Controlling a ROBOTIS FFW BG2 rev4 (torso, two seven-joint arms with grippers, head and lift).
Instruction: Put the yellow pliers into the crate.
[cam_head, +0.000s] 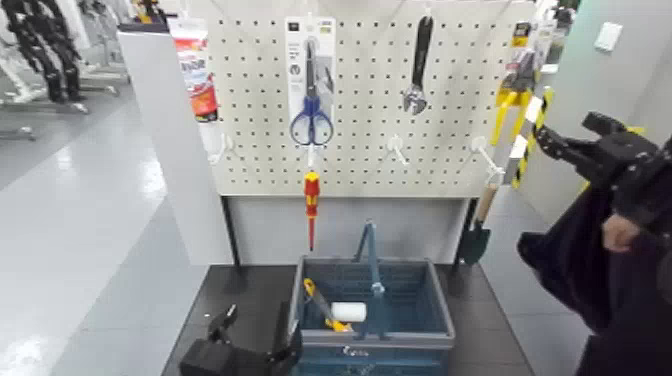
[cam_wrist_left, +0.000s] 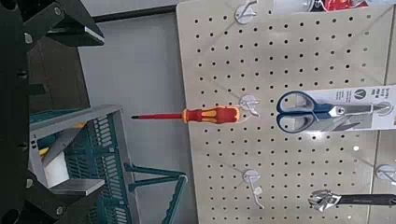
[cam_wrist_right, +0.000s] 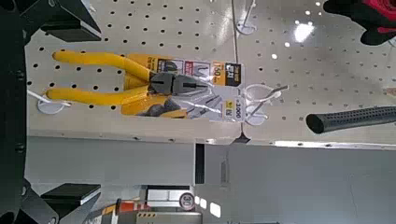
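The yellow pliers (cam_wrist_right: 112, 82) hang on their white card from a pegboard hook, in front of my right gripper (cam_wrist_right: 63, 112), which is open and apart from them. In the head view the pliers (cam_head: 508, 108) hang at the pegboard's right edge, and my right gripper (cam_head: 572, 132) is raised just right of them. The blue-grey crate (cam_head: 420, 322) stands on a dark surface below the pegboard, and it also shows in the left wrist view (cam_wrist_left: 98, 154). My left gripper (cam_head: 255, 338) is low, left of the crate, open and empty.
Blue scissors on a card (cam_head: 312, 110), a wrench (cam_head: 420, 60) and a red-and-yellow screwdriver (cam_head: 311, 200) hang on the pegboard. A trowel (cam_head: 477, 235) hangs at its right. A yellow-and-white item (cam_head: 330, 312) lies inside the crate. A white pillar (cam_head: 175, 150) stands left.
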